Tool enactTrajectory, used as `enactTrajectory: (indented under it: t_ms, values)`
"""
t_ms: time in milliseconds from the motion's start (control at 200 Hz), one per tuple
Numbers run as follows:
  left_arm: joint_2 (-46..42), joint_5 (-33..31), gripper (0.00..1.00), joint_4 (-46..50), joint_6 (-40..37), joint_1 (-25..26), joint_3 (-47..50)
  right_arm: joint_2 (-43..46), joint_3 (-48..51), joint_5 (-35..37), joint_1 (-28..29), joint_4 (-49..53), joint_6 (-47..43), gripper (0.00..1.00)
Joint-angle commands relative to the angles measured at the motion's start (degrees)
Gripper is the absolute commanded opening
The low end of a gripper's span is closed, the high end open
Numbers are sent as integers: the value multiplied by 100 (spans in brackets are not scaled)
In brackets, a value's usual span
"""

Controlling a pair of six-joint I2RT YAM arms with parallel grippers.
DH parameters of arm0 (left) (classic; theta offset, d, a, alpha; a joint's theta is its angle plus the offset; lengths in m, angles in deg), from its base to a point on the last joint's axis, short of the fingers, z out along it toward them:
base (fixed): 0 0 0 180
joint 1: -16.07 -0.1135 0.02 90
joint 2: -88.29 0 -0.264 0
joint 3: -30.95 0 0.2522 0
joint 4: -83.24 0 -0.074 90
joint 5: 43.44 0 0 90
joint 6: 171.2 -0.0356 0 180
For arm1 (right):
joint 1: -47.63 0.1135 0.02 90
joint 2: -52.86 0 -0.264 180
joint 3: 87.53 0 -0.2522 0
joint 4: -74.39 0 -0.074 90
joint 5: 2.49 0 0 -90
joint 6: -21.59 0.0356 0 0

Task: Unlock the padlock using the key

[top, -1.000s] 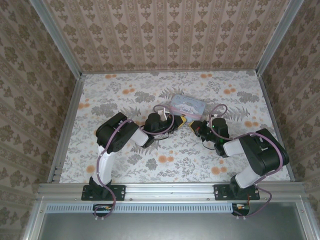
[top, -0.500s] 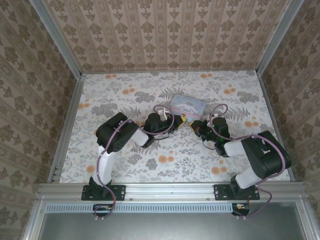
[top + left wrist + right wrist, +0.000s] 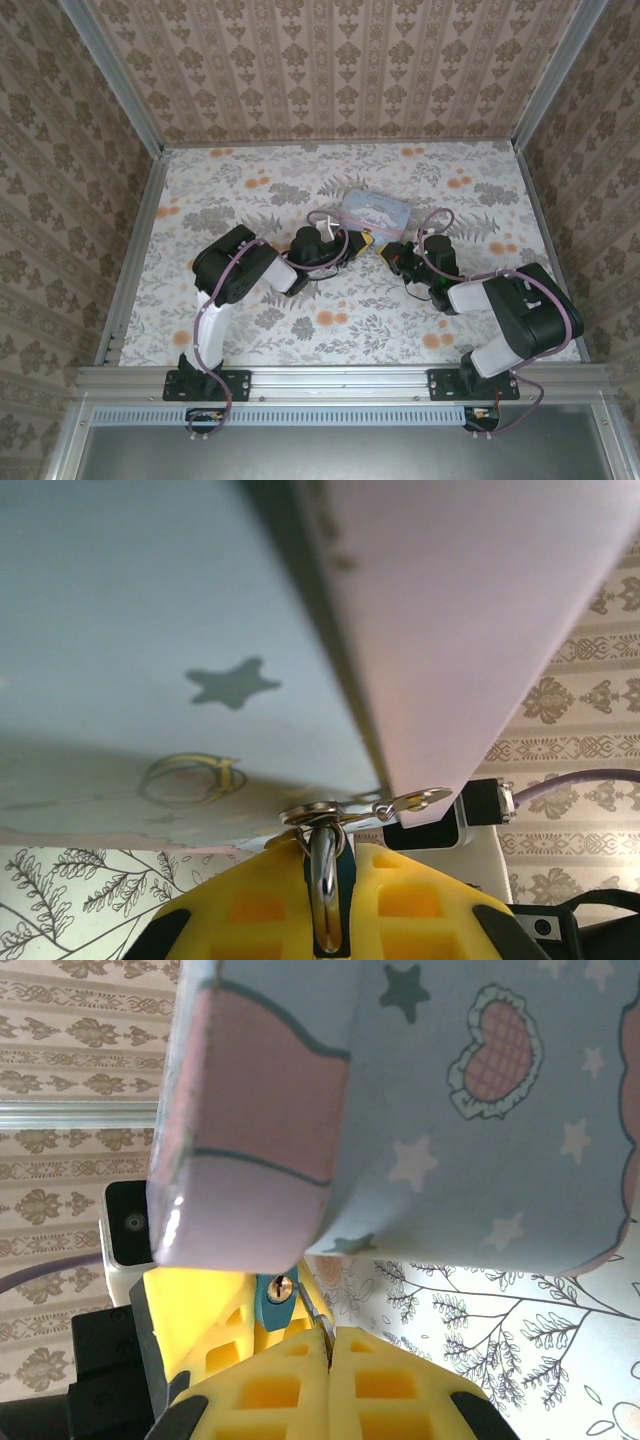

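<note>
Beside the tin [image 3: 374, 210], left fingers [image 3: 250, 912] pinch the padlock [image 3: 325, 885].

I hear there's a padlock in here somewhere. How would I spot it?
Find the pale blue tin printed with stars and a heart, near the middle of the flowered table. At the corner of the tin's pink end sits the padlock, pinched in the left gripper. It is the one tiny blue-green block with a round metal keyhole, among bright yellow fingers.
</note>
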Motion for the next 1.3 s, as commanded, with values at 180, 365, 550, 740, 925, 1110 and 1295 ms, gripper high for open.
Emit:
enactTrajectory:
  t_ms: [180, 365, 550, 740, 925, 1110, 1295]
  values:
    - [92, -3, 0, -205, -35, -59, -53, 468, -22, 136, 41, 501, -308, 0]
    - [95, 10, 0, -199, -35, -50, -59, 497, -106, 107, 39, 569, -322, 0]
    - [77, 17, 0, -199, -35, -50, -65, 397, -159, 77, 41, 471, -277, 0]
    - [69, 10, 0, -199, -35, -48, -60, 278, -198, 86, 36, 397, -261, 0]
    - [74, 2, 0, -199, -35, -24, -56, 162, -255, 70, 37, 351, -260, 0]
    - [63, -7, 0, -199, -35, -21, -44, 71, -257, 68, 41, 242, -214, 0]
    - [65, -7, 0, -197, -45, -17, -35, 80, -312, 68, 41, 228, -178, 0]
